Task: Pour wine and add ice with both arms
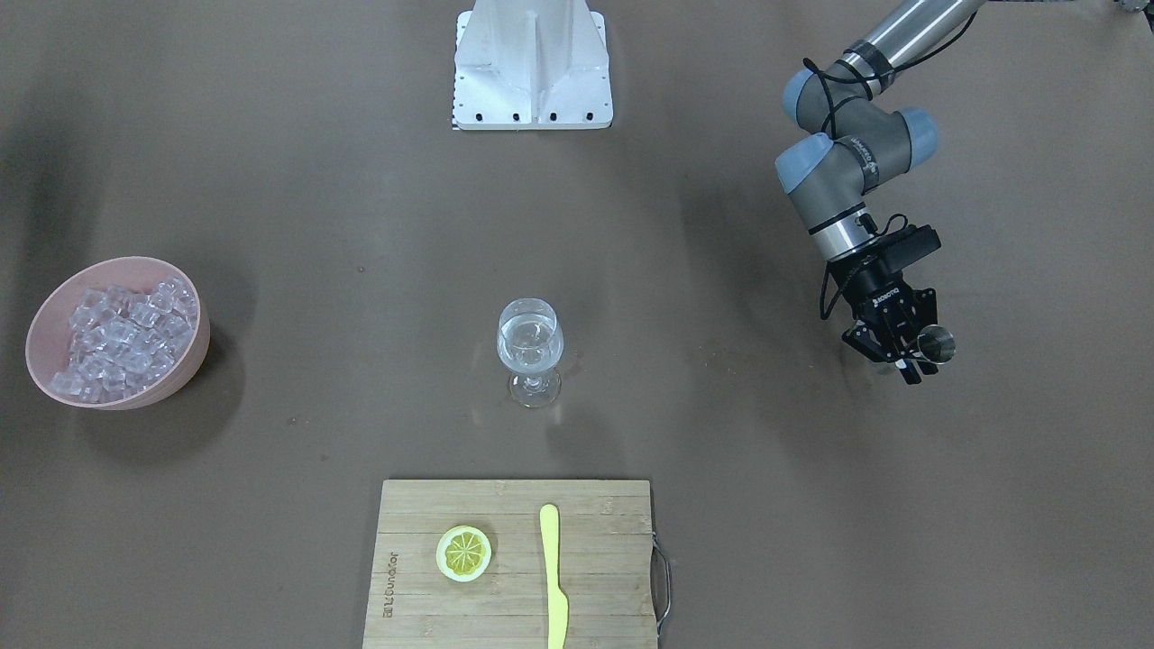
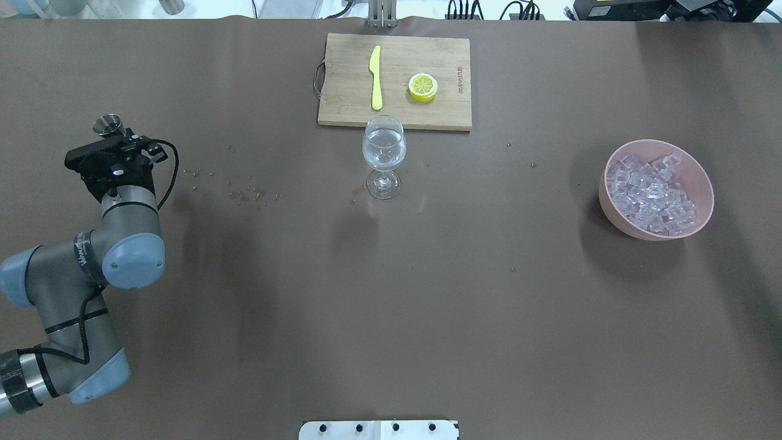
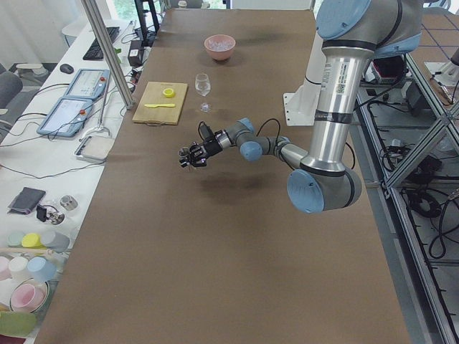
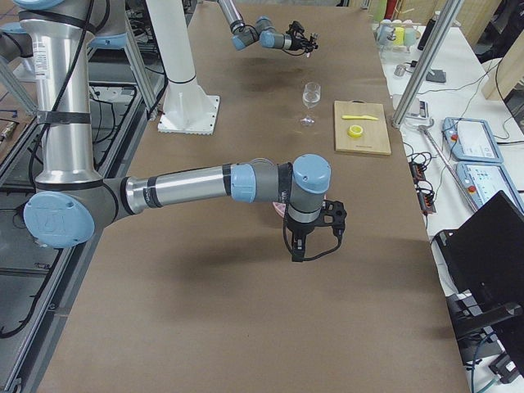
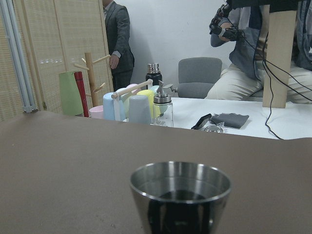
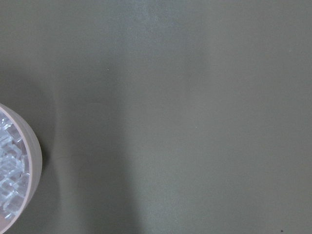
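Wine (image 2: 383, 156): sitting in the clear stemmed wine glass (image 2: 383, 166), table centre.
Ice (image 2: 654, 195): heaping in the round pink bowl (image 2: 614, 220), three o'clock of the glass overhead; probably slippery, hard and light, so favouring pinching one cube across flat faces.
Left gripper (image 1: 904, 359): clamping a small shiny steel cup (image 1: 938, 343) upright, nine o'clock.
Right gripper (image 4: 297, 255): hovering near the bowl; impossible to tell whether open or closed.

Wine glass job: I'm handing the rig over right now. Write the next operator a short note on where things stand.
Left pincer: shut on a small metal cup, upright, above the table on the robot's left.
Right pincer: over the table near the pink bowl; open or shut cannot be told.
Wine is in the wine glass at centre; ice is heaped in the bowl, none visible in the glass.
Done: picking up the cup. Left: pour the wine, put the cup down, move ice into the glass.
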